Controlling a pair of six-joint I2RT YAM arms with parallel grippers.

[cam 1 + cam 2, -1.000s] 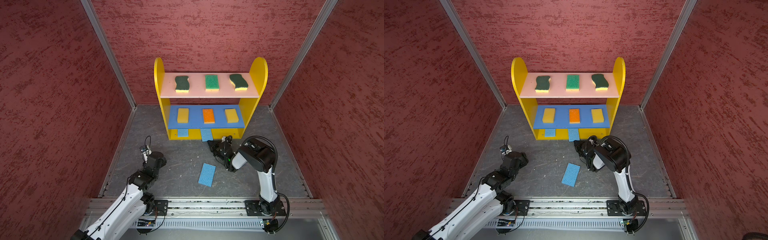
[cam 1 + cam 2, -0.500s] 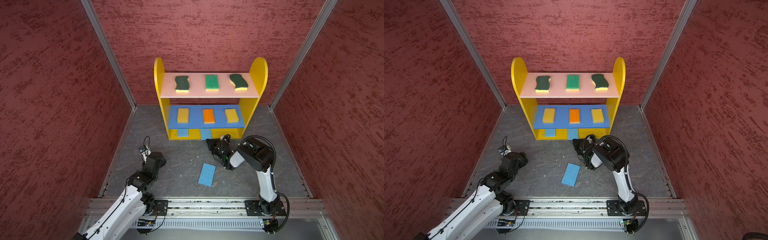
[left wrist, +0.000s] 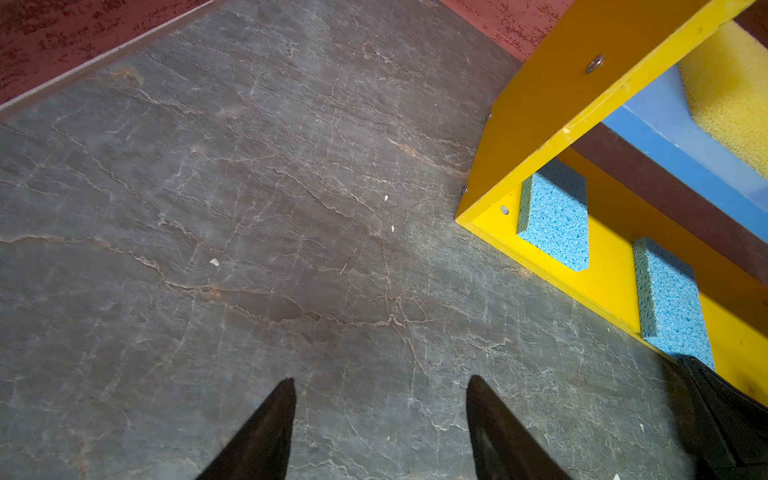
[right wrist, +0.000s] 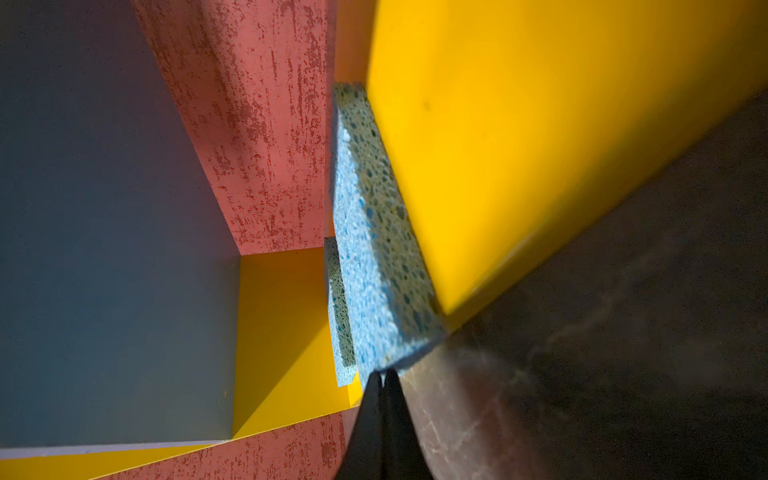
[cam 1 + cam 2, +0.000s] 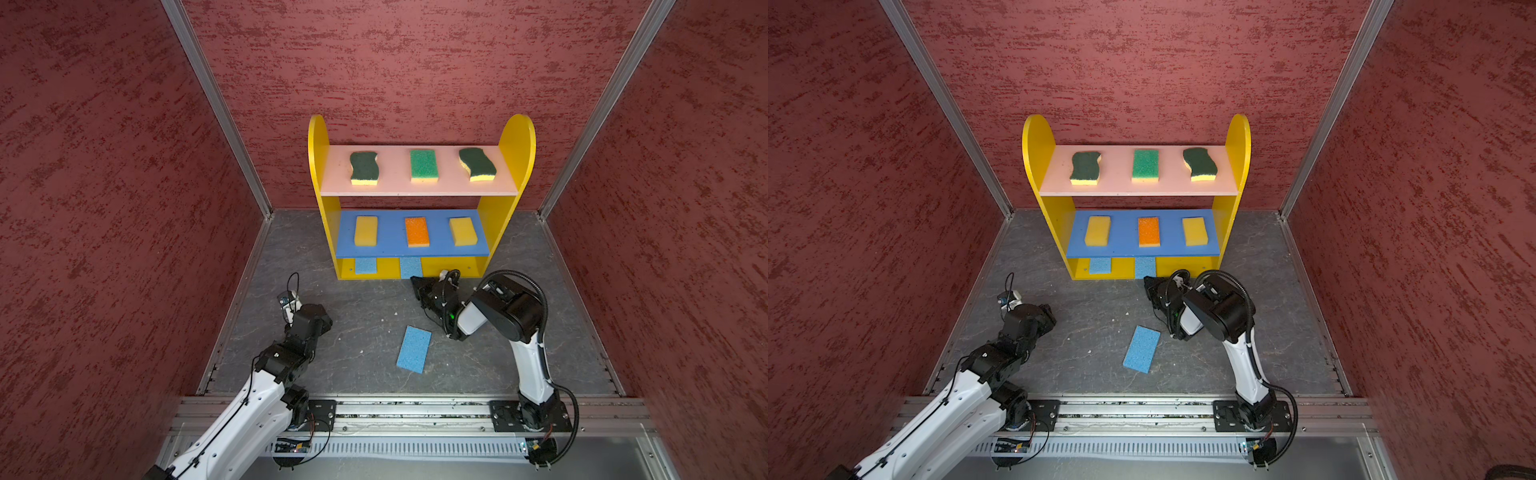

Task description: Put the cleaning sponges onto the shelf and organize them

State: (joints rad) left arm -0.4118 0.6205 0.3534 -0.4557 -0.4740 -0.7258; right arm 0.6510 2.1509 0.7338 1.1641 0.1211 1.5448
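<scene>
The shelf (image 5: 515,137) stands at the far side of the grey bench (image 5: 361,307), close to the red wall (image 5: 415,62). On its pink top board lie the left wavy sponge (image 5: 364,167), the bright green sponge (image 5: 423,165) and the right wavy sponge (image 5: 478,164), all in a row. On the blue middle board lie the left yellow sponge (image 5: 366,230), the orange sponge (image 5: 417,231) and the right yellow sponge (image 5: 463,231). On the yellow bottom board lie the left blue sponge (image 5: 365,265) and the middle blue sponge (image 5: 410,267). The right part of that board is bare. The loose blue sponge (image 5: 414,349) lies flat on the bench, near the middle, well apart from the shelf. The right gripper (image 4: 380,374) is low down just in front of the bottom board. It is squeezed tight with nothing in it, and its tip is right at the near edge of the middle blue sponge. The left gripper (image 3: 380,386) is over bare bench on the left. Its jaws are spread apart and hold nothing.
</scene>
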